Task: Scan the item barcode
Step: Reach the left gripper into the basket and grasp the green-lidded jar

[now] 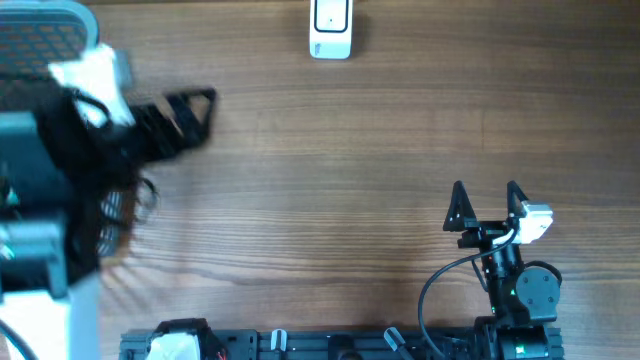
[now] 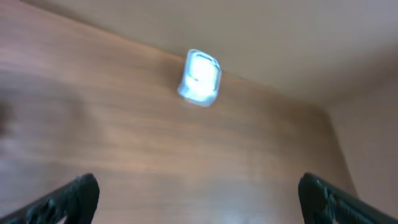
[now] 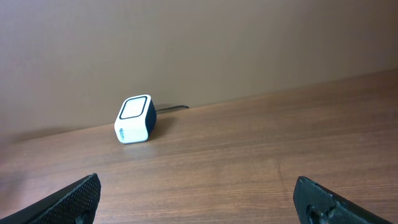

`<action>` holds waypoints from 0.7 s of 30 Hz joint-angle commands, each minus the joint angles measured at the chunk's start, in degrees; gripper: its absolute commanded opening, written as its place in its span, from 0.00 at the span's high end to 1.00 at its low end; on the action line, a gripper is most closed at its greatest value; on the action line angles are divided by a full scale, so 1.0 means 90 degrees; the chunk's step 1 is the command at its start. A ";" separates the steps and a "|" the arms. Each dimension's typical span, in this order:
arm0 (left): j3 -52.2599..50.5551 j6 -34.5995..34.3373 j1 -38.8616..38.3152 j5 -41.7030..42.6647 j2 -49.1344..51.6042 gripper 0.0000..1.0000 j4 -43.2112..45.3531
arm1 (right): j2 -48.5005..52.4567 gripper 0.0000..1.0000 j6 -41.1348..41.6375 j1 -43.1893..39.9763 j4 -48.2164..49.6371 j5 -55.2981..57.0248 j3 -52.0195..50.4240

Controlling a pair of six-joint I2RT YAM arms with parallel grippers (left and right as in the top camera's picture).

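Overhead and wrist views, wooden table (image 1: 330,150). The barcode scanner (image 1: 331,30), a small white block with a pale, dark-rimmed face, is seen upright at the far edge of the table, about midway along it. In the right wrist view the scanner (image 3: 135,119) is shown against a plain brown wall (image 3: 249,43), with a thin dark cable (image 3: 171,107) leading off behind it. In the left wrist view the scanner (image 2: 199,78) appears blurred. The item to be scanned cannot be made out in any view.

The left gripper (image 1: 195,112) is shown well to the left of the scanner and nearer the robot's side, its arm blurred. Its jaws are spread fully apart, and the table and, further off, the scanner are seen between them in its own camera (image 2: 205,205). Beyond it, further left of the scanner, a pale basket (image 1: 45,30) with a meshed floor is partly covered by the arm.

The right gripper (image 1: 485,195) is shown to the right of the scanner, well apart from it, near the robot's edge. Its jaws are likewise spread wide (image 3: 202,202) and nothing is held between them.
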 commanded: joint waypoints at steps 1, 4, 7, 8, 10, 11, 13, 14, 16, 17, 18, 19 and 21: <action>0.2227 -0.0430 0.0852 -0.0952 0.1122 0.00 -0.1090 | -0.0024 0.00 0.0012 0.0032 0.0027 0.0090 -0.0007; 0.3677 -0.0923 0.1588 -0.2346 0.1943 0.00 -0.2220 | -0.0024 0.00 0.0012 0.0032 0.0027 0.0090 -0.0007; 0.4027 -0.1370 0.2421 -0.3055 0.2397 0.00 -0.2771 | -0.0024 0.00 0.0010 0.0032 0.0027 0.0090 -0.0007; 0.4012 -0.1455 0.2713 -0.3038 0.2526 0.00 -0.2902 | -0.0024 0.00 0.0010 0.0032 0.0027 0.0090 -0.0007; 0.3973 -0.1863 0.3381 -0.3033 0.2917 0.00 -0.3303 | -0.0024 0.00 0.0010 0.0032 0.0027 0.0090 -0.0007; 0.3973 -0.2086 0.3597 -0.3082 0.3067 0.00 -0.3466 | -0.0024 0.01 0.0012 0.0032 0.0027 0.0090 -0.0007; 0.3971 -0.2395 0.3973 -0.3079 0.3398 0.01 -0.3713 | -0.0024 0.01 0.0012 0.0032 0.0027 0.0090 -0.0007; 0.3946 -0.2407 0.4143 -0.3077 0.3570 0.01 -0.3752 | -0.0024 0.00 0.0010 0.0032 0.0027 0.0090 -0.0007; 0.3837 -0.2373 0.4306 -0.3089 0.3772 0.00 -0.3677 | -0.0024 0.00 0.0012 0.0032 0.0027 0.0090 -0.0007; 0.3742 -0.2370 0.4362 -0.3104 0.3864 0.00 -0.3619 | -0.0024 0.00 0.0012 0.0032 0.0027 0.0090 -0.0007; 0.3585 -0.2361 0.4405 -0.3099 0.3980 0.00 -0.3531 | -0.0024 0.00 0.0010 0.0032 0.0027 0.0090 -0.0007; 0.3475 -0.2361 0.4420 -0.3087 0.4051 0.00 -0.3468 | -0.0024 0.00 0.0010 0.0032 0.0027 0.0090 -0.0007; 0.3082 -0.2358 0.4396 -0.3055 0.4216 0.00 -0.3245 | -0.0024 0.00 0.0012 0.0032 0.0027 0.0090 -0.0007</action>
